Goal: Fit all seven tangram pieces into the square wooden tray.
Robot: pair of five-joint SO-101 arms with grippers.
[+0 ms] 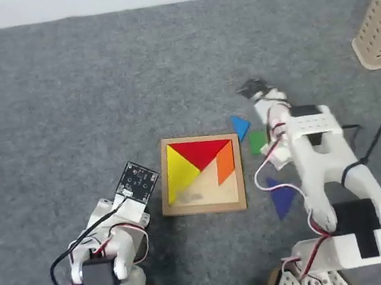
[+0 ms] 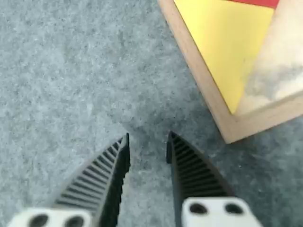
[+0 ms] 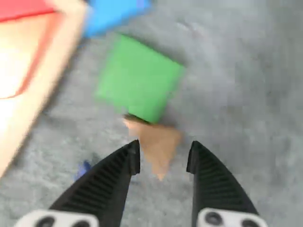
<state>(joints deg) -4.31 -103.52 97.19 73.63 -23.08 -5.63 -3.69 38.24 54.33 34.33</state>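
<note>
Presently tray (image 1: pixel 207 209) holds three pieces (image 1: pixel 195 152), four outside; left gripper (image 2: pixel 148 137) and right gripper (image 3: pixel 164 144) gape.

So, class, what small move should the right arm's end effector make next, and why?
Probably lower and close on the tan triangle. The right end effector is open, with that piece lying between its jaws beside the green square, and the wooden tray has bare floor left to fill.

the tray (image 1: pixel 204 208) sits in the middle of the bench (image 1: pixel 62 97), with three pieces (image 1: pixel 195 152) in it. right of the tray lie a small triangle (image 1: pixel 240 126), a square piece (image 1: pixel 256 142) just beside it, and another piece (image 1: pixel 283 202) nearer the front. a basket (image 1: pixel 379 21) stands far back on the right.
</note>
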